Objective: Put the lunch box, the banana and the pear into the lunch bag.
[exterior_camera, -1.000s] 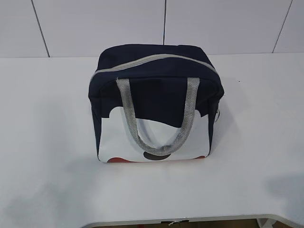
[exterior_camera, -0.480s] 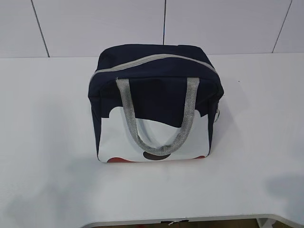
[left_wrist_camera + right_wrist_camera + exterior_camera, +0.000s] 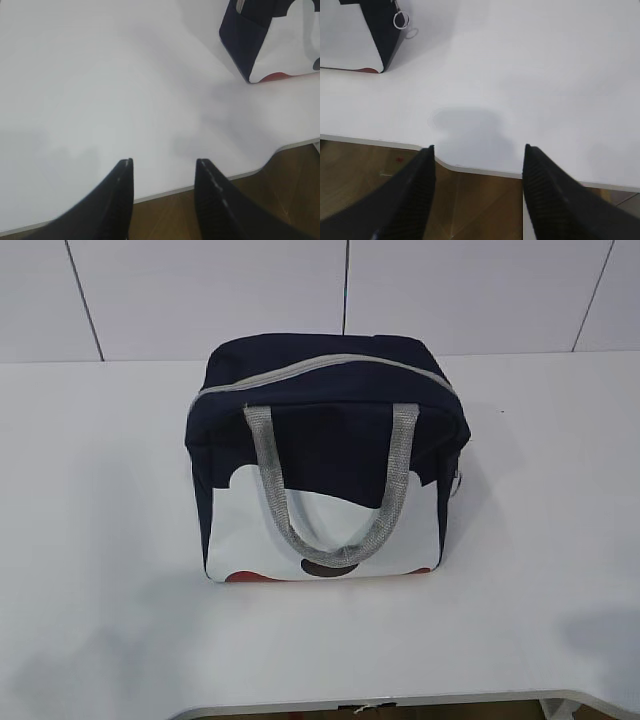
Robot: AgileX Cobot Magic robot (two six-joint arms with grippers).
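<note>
- On the left side, the left gripper (image 3: 164, 192) hung above the near edge of the white table (image 3: 90, 540), its black fingers spread apart with nothing between them.
- Ahead and to its right in the left wrist view stood a corner of the lunch bag (image 3: 260, 45), well apart from the fingertips, with navy cloth above the white lower panel and a red mark at the base.
- At mid-table in the exterior view, the lunch bag (image 3: 325, 455) sat upright, its grey zipper (image 3: 320, 365) running closed across the top and one grey handle (image 3: 335, 480) hanging down the front face.
- Neither the lunch box, the banana nor the pear showed in any view; judging by the closed zipper, they may already have been inside, though that cannot be confirmed.
- On the bag's right end, the ring pull (image 3: 401, 20) hung down against the navy side.
- Farther right, the right gripper (image 3: 477, 192) hovered over the table's front edge, likewise released and empty, well apart from the bag.
- If the step in hand was retreat, it would go best with both arms held clear of the handle and ring pull, so the bag stayed upright and shut.
</note>
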